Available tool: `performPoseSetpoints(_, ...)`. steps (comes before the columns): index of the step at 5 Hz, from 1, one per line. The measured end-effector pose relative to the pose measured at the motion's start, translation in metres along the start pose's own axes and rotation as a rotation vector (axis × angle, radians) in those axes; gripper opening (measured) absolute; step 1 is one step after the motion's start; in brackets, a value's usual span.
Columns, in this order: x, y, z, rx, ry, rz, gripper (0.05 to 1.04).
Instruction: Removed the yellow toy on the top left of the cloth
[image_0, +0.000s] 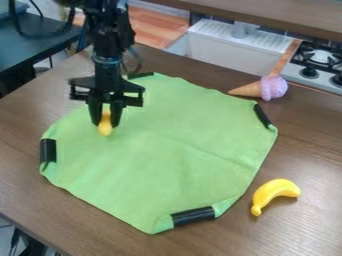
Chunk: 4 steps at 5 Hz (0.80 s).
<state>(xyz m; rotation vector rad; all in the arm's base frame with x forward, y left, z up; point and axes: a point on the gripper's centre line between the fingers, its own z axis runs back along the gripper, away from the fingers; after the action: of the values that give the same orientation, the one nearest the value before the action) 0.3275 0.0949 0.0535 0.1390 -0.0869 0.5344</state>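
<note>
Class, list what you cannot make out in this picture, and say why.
In the camera view:
- Yellow toy: partly hidden by the gripper's fingers.
- Robot arm: upper end cut off by the top edge.
- Stove: cut off by the right edge.
- Table: middle hidden under the green cloth.

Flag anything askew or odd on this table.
Only the green fabric cloth looks askew: its outline is uneven, and its edge bunches beside the black tape-like strip nearest the camera. No spill or damage stands out.
</note>
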Motion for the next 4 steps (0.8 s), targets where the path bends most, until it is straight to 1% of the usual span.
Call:
performPoseSetpoints(1, 0.014, 0.005, 0.014, -0.011, -0.005, -0.002, 0.295)
performPoseSetpoints(2, 0.034, 0.018, 0.032, -0.005, -0.036, 0.014, 0.294)
performPoseSetpoints(3, 0.060, 0.025, 0.031, -0.014, -0.029, 0.034, 0.295)
performPoseSetpoints(4, 0.091, 0.031, 0.036, -0.025, -0.062, 0.065, 0.294)
